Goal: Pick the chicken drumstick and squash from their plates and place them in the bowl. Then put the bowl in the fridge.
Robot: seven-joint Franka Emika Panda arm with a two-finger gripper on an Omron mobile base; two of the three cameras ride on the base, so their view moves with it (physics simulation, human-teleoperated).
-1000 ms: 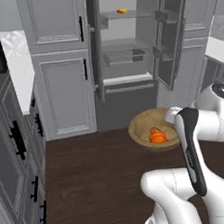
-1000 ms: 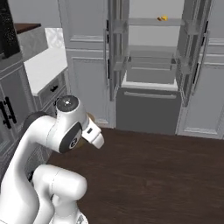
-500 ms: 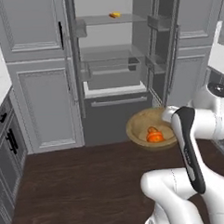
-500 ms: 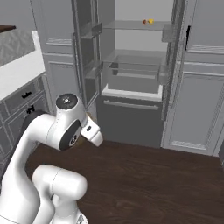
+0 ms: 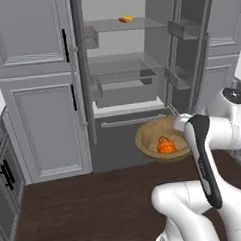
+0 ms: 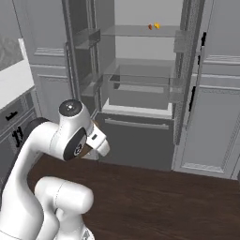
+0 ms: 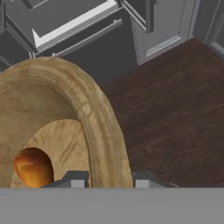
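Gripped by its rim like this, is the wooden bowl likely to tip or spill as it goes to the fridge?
The bowl looks stiff, so it shouldn't flex. Held at one rim by the end effector, it may sag away from the grip. The round squash lies loose inside and could roll.

You are looking at a glossy white, rounded-link arm, showing black joint bands and a dark round cap.

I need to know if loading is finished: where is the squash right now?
In the left base view, the squash sits inside the wooden bowl, which the gripper holds by its rim in front of the open fridge, above the dark floor.
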